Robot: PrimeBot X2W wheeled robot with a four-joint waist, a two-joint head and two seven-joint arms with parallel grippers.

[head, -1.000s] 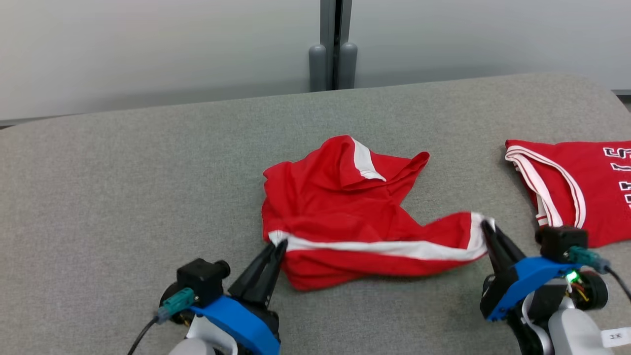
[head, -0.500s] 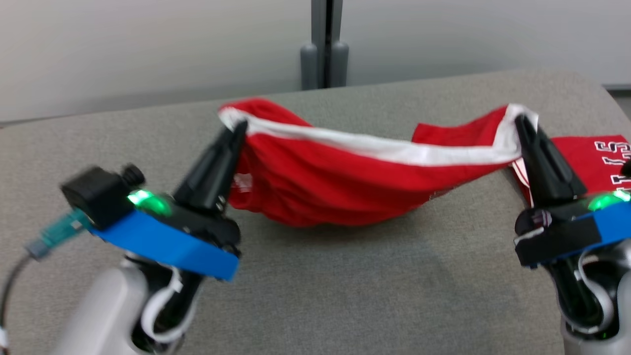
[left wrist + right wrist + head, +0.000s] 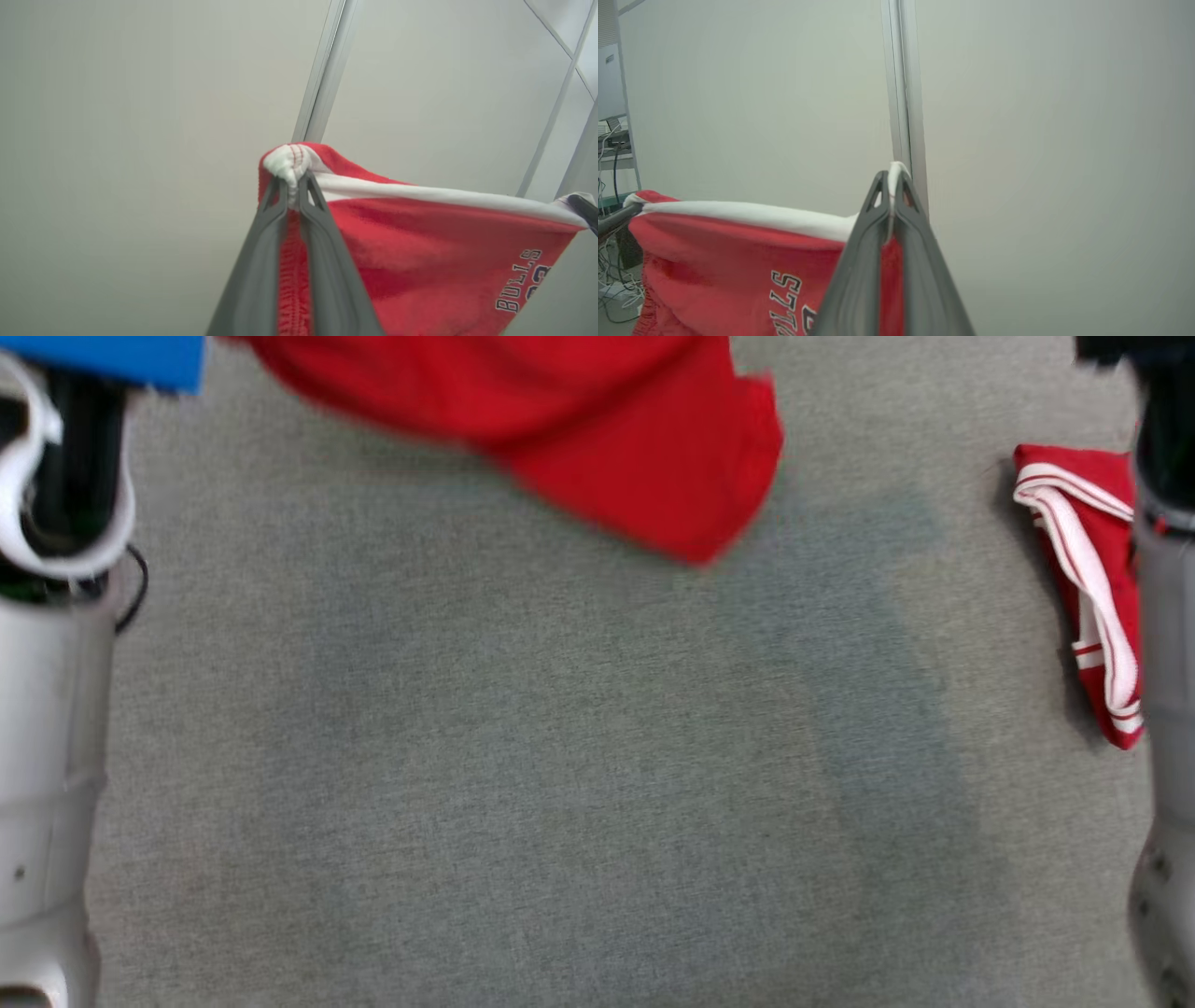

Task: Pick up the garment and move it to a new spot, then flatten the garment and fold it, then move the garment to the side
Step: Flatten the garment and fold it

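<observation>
The grey cloth surface (image 3: 523,784) spreads below you, with pale wall panels (image 3: 140,116) and one upright metal post (image 3: 322,79) behind it. You have two red pieces in sight. The garment (image 3: 420,261) hangs in the air at the far side, and a second garment (image 3: 1088,579), red with white trim, lies on the surface at the far right. That one lies just beside your right forearm (image 3: 1167,709) and well apart from the hanging cloth. Your left forearm (image 3: 47,756) stands at the left edge. Between the two arms the surface carries the garment's shadow. Off to the left in the right wrist view you can see a shelf (image 3: 612,140) and loose cables (image 3: 612,289).

You have two grippers on the job, one at each end. Your left gripper (image 3: 293,179) is pressed together on the bunched white corner of the garment's band. Your right gripper (image 3: 892,177) pinches the band's other end, with white cloth showing between the tips.

The garment's long axis runs left to right, along the band pulled between the grippers. The band is uppermost and the red body drops down from it towards the surface. The lettering "BULLS" sits low near the right end. The lower hem is blurred in the head view, so you cannot tell whether it touches the surface.
</observation>
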